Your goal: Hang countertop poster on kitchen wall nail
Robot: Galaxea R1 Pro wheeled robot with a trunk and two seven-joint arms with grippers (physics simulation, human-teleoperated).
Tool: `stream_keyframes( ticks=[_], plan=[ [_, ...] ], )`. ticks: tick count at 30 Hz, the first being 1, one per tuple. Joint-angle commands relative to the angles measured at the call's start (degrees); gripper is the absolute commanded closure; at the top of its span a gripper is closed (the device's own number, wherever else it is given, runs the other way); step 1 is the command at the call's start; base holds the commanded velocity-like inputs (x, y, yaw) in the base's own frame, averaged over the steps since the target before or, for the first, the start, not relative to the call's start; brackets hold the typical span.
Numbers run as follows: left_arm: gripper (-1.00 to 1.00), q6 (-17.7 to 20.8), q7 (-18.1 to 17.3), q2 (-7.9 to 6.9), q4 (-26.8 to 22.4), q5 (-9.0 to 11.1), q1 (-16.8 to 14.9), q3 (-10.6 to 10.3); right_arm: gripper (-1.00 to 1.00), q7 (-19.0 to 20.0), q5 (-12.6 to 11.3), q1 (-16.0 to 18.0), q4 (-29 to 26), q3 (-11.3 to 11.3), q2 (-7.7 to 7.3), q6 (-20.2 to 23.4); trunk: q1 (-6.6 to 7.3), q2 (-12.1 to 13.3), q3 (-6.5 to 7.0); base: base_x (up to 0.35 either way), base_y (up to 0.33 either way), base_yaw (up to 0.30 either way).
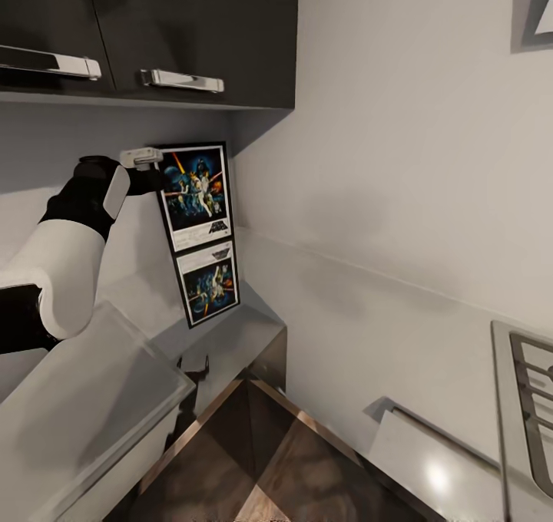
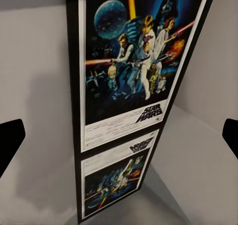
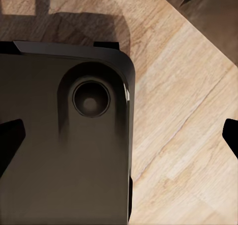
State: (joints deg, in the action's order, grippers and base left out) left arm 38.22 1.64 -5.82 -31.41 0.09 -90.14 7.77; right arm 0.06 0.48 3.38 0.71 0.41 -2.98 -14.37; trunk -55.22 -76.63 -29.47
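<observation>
Spread wide, my left gripper (image 2: 119, 130) is facing the poster (image 1: 193, 196), which is standing on the kitchen countertop (image 1: 230, 330) against the wall; grasping and hanging are remaining.

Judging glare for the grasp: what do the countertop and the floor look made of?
The countertop looks like polished grey stone or laminate: it mirrors the poster sharply. The floor looks like pale matte wood, with visible grain and plank seams.
</observation>
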Motion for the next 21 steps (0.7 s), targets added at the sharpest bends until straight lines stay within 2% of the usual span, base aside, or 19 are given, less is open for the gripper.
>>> stream_keyframes(
  ticks=[1,8,21],
  plan=[
    [-1.0,0.28,0.12,0.02,-0.07,0.03,-0.04,0.14,-1.0,0.01,0.05,0.05,0.08,0.03,-0.01,-0.22,0.0,-0.03,-0.15,0.0,0.0,0.0],
    [-1.0,0.28,0.11,0.02,0.23,0.08,-0.04,0.14,-1.0,0.03,0.05,0.05,0.08,0.11,0.04,-0.22,0.0,-0.03,-0.66,0.0,0.0,0.0],
    [-1.0,0.28,0.11,0.11,0.13,0.09,-0.04,0.14,-1.0,0.03,0.05,0.04,0.24,0.12,0.16,-0.05,0.0,-0.03,-0.76,0.0,0.0,0.0]
  ],
)
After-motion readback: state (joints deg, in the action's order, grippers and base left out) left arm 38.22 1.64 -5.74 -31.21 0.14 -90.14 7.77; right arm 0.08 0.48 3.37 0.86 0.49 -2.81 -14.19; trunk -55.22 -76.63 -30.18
